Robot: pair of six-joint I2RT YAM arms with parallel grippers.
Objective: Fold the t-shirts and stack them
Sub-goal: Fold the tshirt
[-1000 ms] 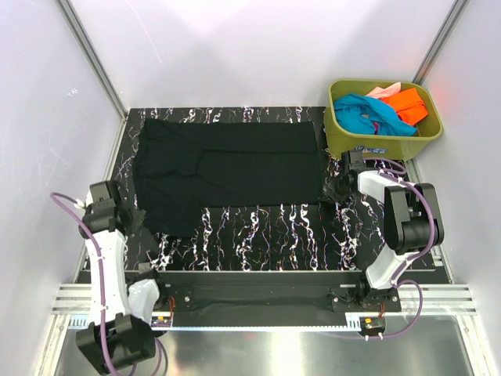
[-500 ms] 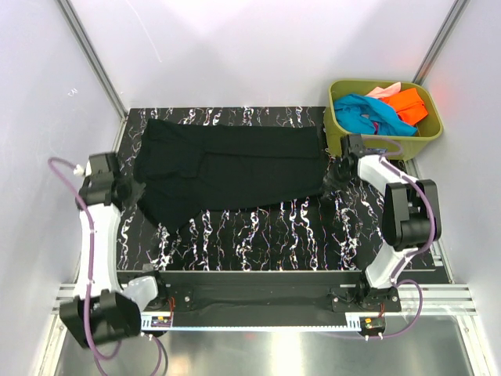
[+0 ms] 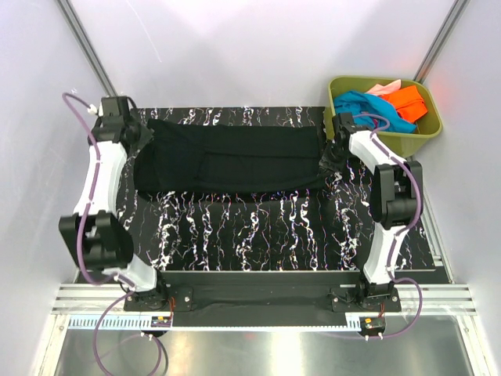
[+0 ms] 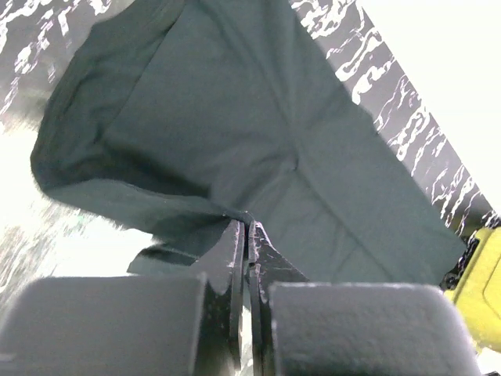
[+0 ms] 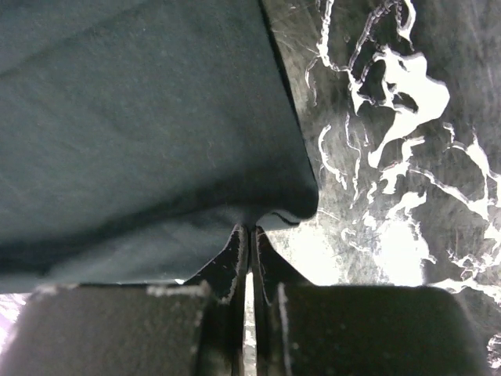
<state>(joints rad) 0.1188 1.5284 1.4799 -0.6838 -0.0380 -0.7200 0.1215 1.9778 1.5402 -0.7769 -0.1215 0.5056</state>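
Observation:
The large black t-shirt lies across the far half of the marbled table, folded lengthwise into a long band. My left gripper is shut on its left end; the left wrist view shows the cloth pinched at my fingertips. My right gripper is shut on the shirt's right end, cloth bunched at my fingertips. The teal-blue tee, the orange tee and the pale pink tee lie in the olive-green tub.
The tub stands at the table's far right corner, just behind my right gripper; its yellow-green edge shows in the left wrist view. White walls close in the left, back and right. The marbled table top lies in front of the shirt.
Both grippers have carried the shirt's near edge away from me towards the far edge, folding the shirt into a narrower band. The left arm swung from the near left to the far left corner.

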